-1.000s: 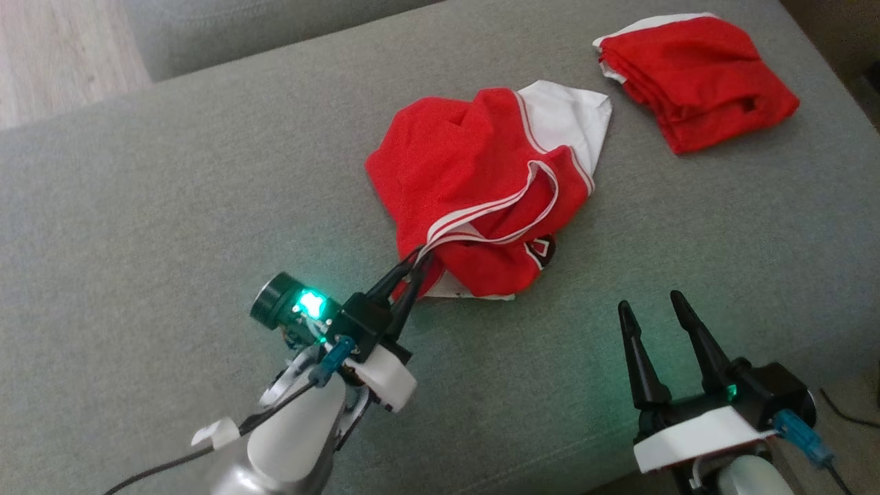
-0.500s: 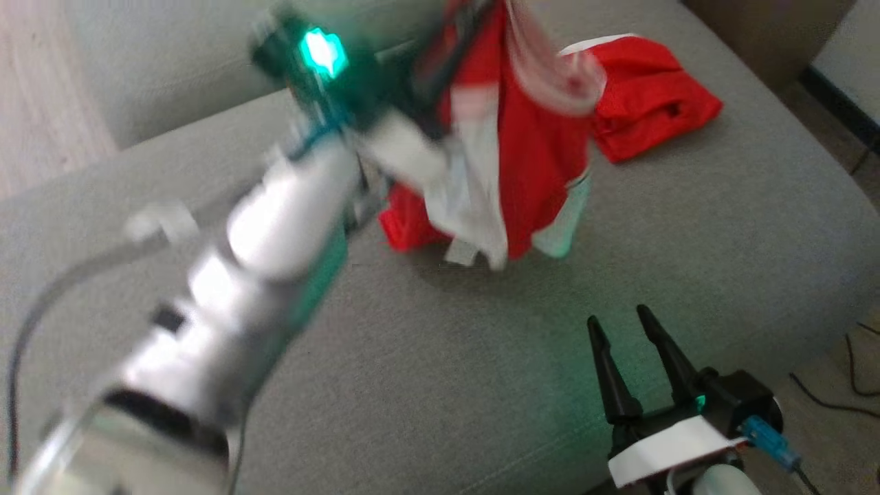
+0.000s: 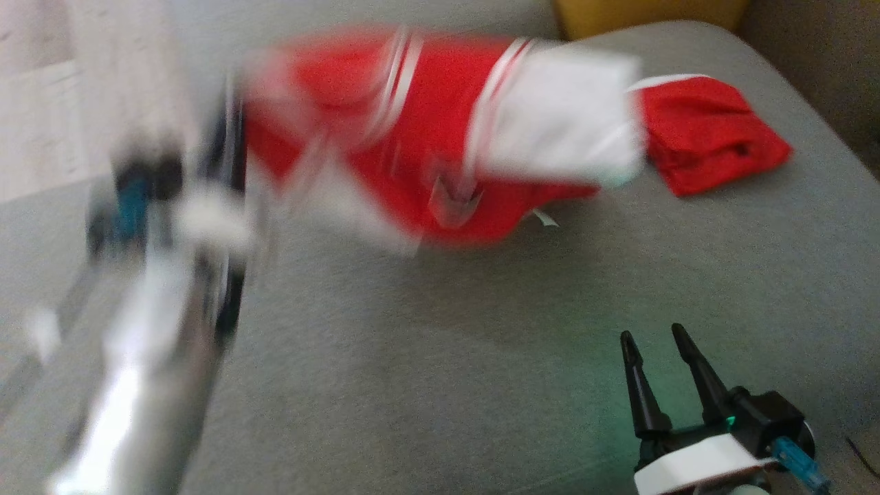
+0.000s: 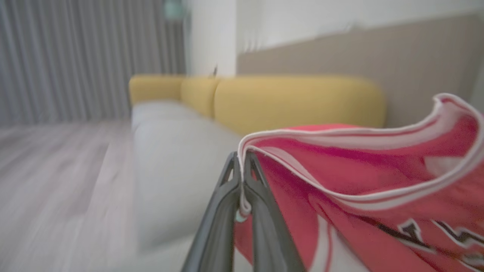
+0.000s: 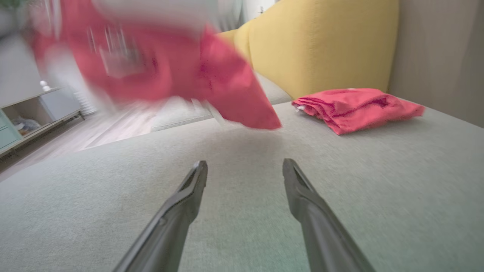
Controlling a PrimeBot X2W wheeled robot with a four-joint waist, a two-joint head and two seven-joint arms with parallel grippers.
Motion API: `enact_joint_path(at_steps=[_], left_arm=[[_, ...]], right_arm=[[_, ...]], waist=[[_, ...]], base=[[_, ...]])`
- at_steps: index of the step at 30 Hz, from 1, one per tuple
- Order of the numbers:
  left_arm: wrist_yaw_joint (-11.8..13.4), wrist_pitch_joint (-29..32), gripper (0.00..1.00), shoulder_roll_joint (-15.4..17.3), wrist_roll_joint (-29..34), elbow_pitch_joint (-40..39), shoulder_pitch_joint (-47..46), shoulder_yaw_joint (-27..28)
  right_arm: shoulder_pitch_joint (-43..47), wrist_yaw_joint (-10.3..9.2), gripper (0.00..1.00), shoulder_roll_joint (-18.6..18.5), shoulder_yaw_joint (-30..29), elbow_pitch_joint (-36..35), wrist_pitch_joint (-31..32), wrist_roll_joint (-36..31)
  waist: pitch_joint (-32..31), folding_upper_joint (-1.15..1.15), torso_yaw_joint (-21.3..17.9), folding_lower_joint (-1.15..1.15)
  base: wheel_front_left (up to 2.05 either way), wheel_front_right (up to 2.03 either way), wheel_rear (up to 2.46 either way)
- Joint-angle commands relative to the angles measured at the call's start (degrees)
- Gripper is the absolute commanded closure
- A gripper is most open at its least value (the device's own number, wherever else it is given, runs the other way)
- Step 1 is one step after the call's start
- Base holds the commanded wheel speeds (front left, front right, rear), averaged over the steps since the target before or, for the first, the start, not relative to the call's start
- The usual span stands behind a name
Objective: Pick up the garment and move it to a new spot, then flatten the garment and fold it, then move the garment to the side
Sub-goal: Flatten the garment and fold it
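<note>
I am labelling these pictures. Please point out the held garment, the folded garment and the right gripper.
held garment [image 3: 440, 137], head view, red middle of the cloth.
folded garment [image 3: 708, 134], head view, its red top.
right gripper [image 3: 652, 333], head view, between its fingertips.

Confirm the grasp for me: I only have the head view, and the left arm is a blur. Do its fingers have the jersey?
Observer: Yes. In the left wrist view the left gripper is shut on the white-trimmed edge of the jersey.
Operator: How much cloth is pinched?
Observer: Only the trim band sits between the fingers; the red cloth spreads to one side.
Operator: What's past the couch?
Observer: The right wrist view shows wooden floor and a low shelf unit.
</note>
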Motion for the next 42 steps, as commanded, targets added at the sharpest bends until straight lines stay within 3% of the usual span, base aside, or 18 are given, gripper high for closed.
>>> enact_joint_path(at_steps=[1, 8, 9, 10, 14, 17, 22, 28, 31, 36, 42], left_arm=[[0.6, -0.3, 1.0, 3.3, -0.1, -0.9, 6.3, 2.5], [3.3, -0.3, 1.0, 5.3, 1.2, -4.4, 26.1, 7.7], [3.9, -0.3, 0.62, 5.4, 2.0, -5.3, 27.5, 8.3], [4.6, -0.3, 0.0, 5.5, 2.7, -6.2, 28.5, 8.8], [6.9, -0.3, 0.0, 6.1, 6.3, -10.6, 29.4, 10.5], [6.7, -0.3, 0.0, 5.9, 9.3, -15.2, 27.6, 9.6], [3.5, 0.6, 0.0, 4.6, 11.6, -18.9, 22.2, 5.8], [-1.7, 12.8, 0.0, 2.7, 13.1, -19.8, 7.8, -4.9], [-2.0, 21.2, 0.0, 2.5, 7.8, -19.6, 1.6, -14.2], [-2.0, 32.1, 0.0, 7.3, -5.3, -20.1, -6.2, -28.0], [-2.0, 33.8, 0.0, 11.7, -13.6, -19.9, -11.0, -36.0]], right_arm=[[-1.5, 0.37, 0.0, -0.3, 0.9, -2.4, -0.2, -0.6], [-1.5, 0.37, 0.0, -1.2, 0.7, -2.6, -0.2, -0.8], [-1.4, 0.37, 0.0, -1.3, 0.7, -2.6, -0.2, -0.8], [-1.2, 0.37, 0.0, -1.4, 0.9, -2.6, -0.2, -0.8], [-1.1, 0.37, 0.0, -1.7, 1.4, -2.7, -0.2, -0.7], [-1.2, 0.37, 0.0, -1.8, 1.4, -3.0, -0.2, -0.6], [-2.0, 0.37, 0.0, -1.9, 1.8, -3.3, -0.2, -0.6], [-5.7, 0.37, 0.0, -1.8, 3.3, -3.7, -0.2, -0.4], [-8.0, 0.37, 0.0, -1.6, 4.3, -3.6, -0.2, -0.1], [-10.8, 0.37, 0.0, -1.0, 5.1, -3.4, -0.2, 0.5], [-12.0, 0.37, 0.0, -0.3, 5.4, -3.1, -0.2, 1.2]], waist=[[0.4, 0.0, 4.3, 0.0], [1.0, 0.0, 8.6, 0.0], [1.0, 0.0, 9.1, 0.0], [0.9, 0.0, 9.4, 0.0], [1.5, 0.0, 10.1, 0.0], [2.4, 0.0, 10.3, 0.0], [4.4, 0.0, 9.9, 0.0], [9.9, 0.0, 7.1, 0.0], [12.6, 0.0, 4.9, 0.0], [16.7, 0.0, 0.6, 0.0], [19.4, 0.0, -2.9, 0.0]], base=[[0.0, 0.0, 0.0], [0.0, 0.0, 0.0], [0.0, 0.0, 0.0], [0.0, 0.0, 0.0], [0.0, 0.0, 0.0], [0.0, 0.0, 0.0], [0.0, 0.0, 0.0], [0.0, 0.0, 0.0], [0.0, 0.0, 0.0], [0.0, 0.0, 0.0], [0.0, 0.0, 0.0]])
